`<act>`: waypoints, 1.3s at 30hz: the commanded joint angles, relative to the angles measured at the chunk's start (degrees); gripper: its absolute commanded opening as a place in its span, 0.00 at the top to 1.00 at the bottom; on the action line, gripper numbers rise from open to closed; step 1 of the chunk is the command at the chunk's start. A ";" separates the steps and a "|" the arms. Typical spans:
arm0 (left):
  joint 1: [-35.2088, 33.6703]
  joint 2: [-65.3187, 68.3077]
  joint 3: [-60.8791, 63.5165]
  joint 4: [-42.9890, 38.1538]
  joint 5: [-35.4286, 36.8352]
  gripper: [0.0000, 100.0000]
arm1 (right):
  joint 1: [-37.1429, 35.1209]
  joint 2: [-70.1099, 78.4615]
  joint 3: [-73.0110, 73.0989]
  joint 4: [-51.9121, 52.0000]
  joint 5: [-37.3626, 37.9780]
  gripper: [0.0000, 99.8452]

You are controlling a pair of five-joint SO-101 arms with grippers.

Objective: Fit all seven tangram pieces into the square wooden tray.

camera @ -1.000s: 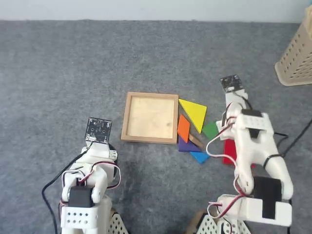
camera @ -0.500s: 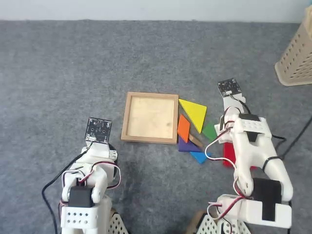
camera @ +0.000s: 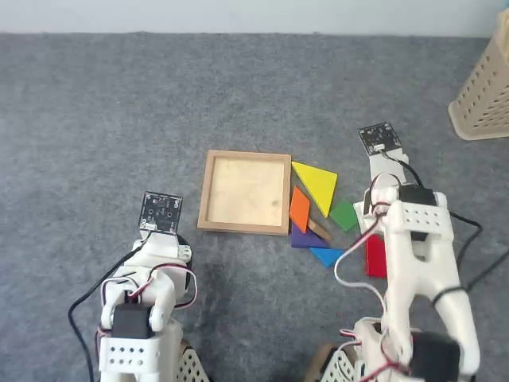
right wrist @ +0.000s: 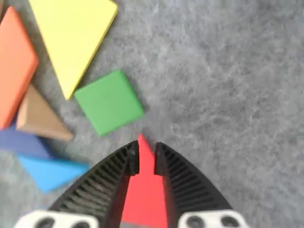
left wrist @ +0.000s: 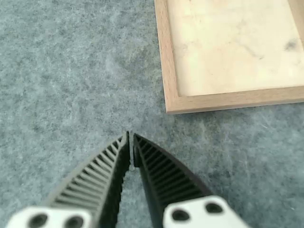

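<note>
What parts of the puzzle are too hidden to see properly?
Red piece: the right gripper covers most of it in the right wrist view, its arm in the high view; gripped or not, unclear.
Purple piece: cut off by the right wrist view's edge.
Tray: partly cut off by the left wrist view's edge.

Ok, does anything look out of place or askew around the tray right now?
Nothing looks damaged. The wooden tray holds nothing; the yellow triangle and other pieces lie jumbled on the carpet beside it, and the red piece lies apart, its tip beneath the right end effector.
</note>
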 commanded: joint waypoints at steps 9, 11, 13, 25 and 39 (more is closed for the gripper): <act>-0.26 -0.18 -0.31 0.26 0.53 0.99 | 5.32 -10.07 12.22 3.56 10.81 0.91; -0.26 -0.18 -0.31 0.26 0.53 0.99 | 5.49 -8.66 12.66 1.80 10.73 0.91; -0.26 -0.18 -0.31 0.26 0.53 0.99 | 5.49 -6.55 12.48 -0.04 10.55 0.92; -0.26 -0.18 -0.31 0.26 0.53 0.99 | 0.22 9.63 5.01 -7.87 4.31 0.92; -0.26 -0.18 -0.31 0.26 0.53 0.99 | -4.26 8.40 -4.04 -1.80 -0.97 0.90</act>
